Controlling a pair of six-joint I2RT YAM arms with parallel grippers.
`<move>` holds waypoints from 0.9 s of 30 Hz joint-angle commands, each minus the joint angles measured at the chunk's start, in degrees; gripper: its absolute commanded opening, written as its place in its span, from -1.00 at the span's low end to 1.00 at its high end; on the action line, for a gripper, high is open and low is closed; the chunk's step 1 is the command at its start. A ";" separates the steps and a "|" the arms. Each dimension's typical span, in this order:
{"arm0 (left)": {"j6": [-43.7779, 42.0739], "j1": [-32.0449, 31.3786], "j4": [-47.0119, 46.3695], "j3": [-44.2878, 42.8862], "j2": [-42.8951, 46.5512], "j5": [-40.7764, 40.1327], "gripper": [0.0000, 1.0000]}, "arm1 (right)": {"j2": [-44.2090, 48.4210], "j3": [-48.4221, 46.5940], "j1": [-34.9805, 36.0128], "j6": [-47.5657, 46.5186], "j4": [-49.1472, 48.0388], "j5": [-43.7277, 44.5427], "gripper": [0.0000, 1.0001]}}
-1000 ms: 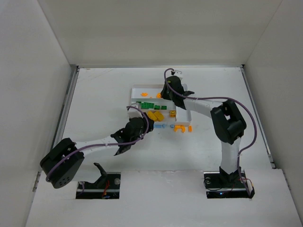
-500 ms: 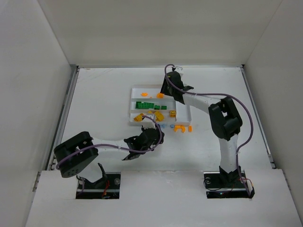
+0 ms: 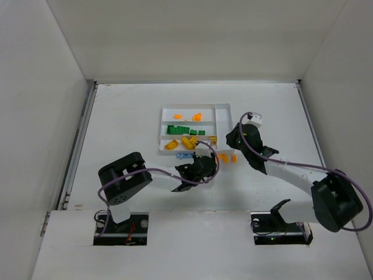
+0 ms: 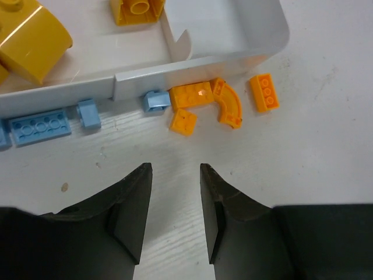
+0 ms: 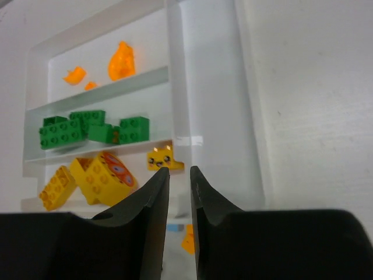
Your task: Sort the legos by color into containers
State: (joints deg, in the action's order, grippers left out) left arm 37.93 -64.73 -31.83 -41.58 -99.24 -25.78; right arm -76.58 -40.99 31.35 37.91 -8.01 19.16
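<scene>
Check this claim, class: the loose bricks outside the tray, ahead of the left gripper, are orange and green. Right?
Not green: outside the tray, ahead of the left gripper, lie orange bricks and light blue bricks; the left wrist view shows it.

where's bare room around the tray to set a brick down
Bare: the table left of and beyond the white tray, and its narrow crosswise section. Crowded: the tray's near edge, with loose light blue legos, orange legos, the left gripper and right gripper.

Top camera overhead, far; wrist cameras close, sharing tray.
</scene>
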 commanded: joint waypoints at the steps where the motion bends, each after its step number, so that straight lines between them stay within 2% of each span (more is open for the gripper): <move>1: -1.90 0.61 0.10 -4.46 -2.61 -1.55 -0.30 | 5.98 7.92 0.42 4.44 -2.80 3.16 -0.44; 6: -2.60 1.58 2.30 -8.16 -6.57 -2.08 -0.27 | 15.57 15.41 0.50 6.82 -0.35 3.52 -0.37; 12: -3.74 2.72 3.00 -10.01 -8.95 -1.82 -0.27 | 19.27 19.02 0.77 8.32 2.21 3.26 -0.36; 21: -4.97 2.37 4.32 -11.06 -10.45 -1.38 -0.45 | 19.28 20.78 1.12 8.85 2.91 3.25 -0.18; 27: -5.41 2.11 5.03 -11.50 -10.88 -0.67 -0.46 | 14.98 18.24 1.65 8.06 6.07 4.66 -0.08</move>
State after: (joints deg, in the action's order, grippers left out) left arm 34.04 -62.26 -29.89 -51.86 -108.92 -26.94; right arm -59.44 -20.53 32.36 46.28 -3.60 21.87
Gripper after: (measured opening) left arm 0.275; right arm 0.458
